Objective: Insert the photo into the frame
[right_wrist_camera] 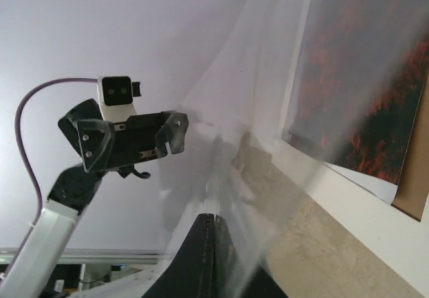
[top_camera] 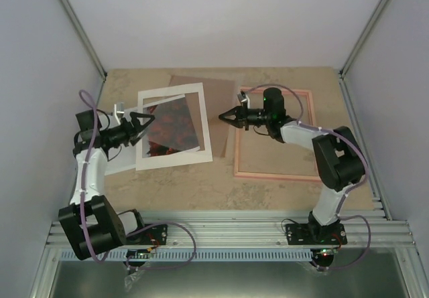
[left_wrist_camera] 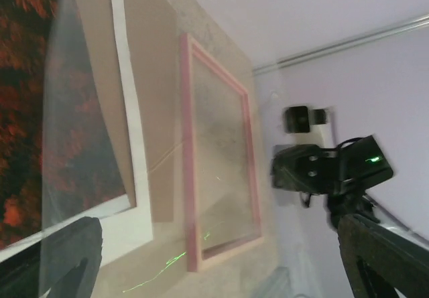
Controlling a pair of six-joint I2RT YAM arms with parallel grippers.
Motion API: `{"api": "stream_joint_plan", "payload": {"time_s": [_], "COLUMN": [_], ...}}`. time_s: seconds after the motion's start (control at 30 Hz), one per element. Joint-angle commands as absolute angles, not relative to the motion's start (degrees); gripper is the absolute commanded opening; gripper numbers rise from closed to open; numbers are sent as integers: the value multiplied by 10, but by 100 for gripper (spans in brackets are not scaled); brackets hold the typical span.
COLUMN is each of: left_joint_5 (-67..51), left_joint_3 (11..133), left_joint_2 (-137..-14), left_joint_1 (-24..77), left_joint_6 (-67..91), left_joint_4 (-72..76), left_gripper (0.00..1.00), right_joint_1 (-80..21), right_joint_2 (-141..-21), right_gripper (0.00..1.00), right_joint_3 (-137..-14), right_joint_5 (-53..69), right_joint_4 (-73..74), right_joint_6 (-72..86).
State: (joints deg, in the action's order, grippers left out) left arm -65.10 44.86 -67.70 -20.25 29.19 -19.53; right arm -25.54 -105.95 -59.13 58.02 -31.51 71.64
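The photo (top_camera: pixel 171 127), red-orange foliage on dark ground, lies under the window of a white mat (top_camera: pixel 173 159) at centre-left. It also shows in the left wrist view (left_wrist_camera: pixel 23 110) and in the right wrist view (right_wrist_camera: pixel 375 90). The pink frame (top_camera: pixel 275 175) lies flat at the right, with bare table inside it, and also shows in the left wrist view (left_wrist_camera: pixel 186 144). My right gripper (top_camera: pixel 222 118) (right_wrist_camera: pixel 214 224) is shut on the edge of a clear sheet (right_wrist_camera: pixel 268 117) raised over the mat. My left gripper (top_camera: pixel 150 118) (left_wrist_camera: pixel 218 228) is open at the sheet's other side (left_wrist_camera: pixel 74 130).
A brown backing board (top_camera: pixel 216 88) lies under the mat's far right corner, and also shows in the left wrist view (left_wrist_camera: pixel 151 77). My right arm reaches across the frame's upper left part. Grey walls close in the table on three sides.
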Motion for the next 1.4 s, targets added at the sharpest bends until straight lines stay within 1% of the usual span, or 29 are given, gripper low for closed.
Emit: {"api": "stream_joint_plan", "payload": {"time_s": [0.0,0.13,0.27,0.4,0.5,0.63,0.8,1.0,1.2,1.37], "left_joint_5": [-571,-487,-402,-377,-357,-346,-342,-337,-332,-331], "left_joint_3": [517,570,595,604,625,655,705,774,813,803], "left_joint_2": [-686,-696,-701,-719,-745,-802,-869,-935,-987,-1024], "left_joint_1": [-198,-173,-127,-86,-42,-6,25,53,86,112], "left_joint_6": [81,-40,-134,-155,-161,-155,-160,-182,-152,-115], "left_joint_4": [-367,-430,-444,-418,-394,-375,-372,-386,-378,-331], "left_gripper": [99,99,100,99,99,100,99,99,100,99], "right_joint_1": [-235,-193,-130,-67,-36,-7,23,42,66,71], "right_joint_2": [-988,-923,-876,-866,-887,-955,-1036,-1160,-1197,-1192], "right_gripper": [1,1,0,1,0,0,0,1,1,1], "right_joint_3": [-628,-644,-640,-610,-603,-632,-721,-822,-841,-844], "right_joint_5": [606,618,637,646,632,627,588,554,515,438], "right_joint_4": [-147,25,184,279,325,378,474,595,599,583], "right_joint_6": [485,286,131,32,-25,-72,-156,-227,-168,-156]}}
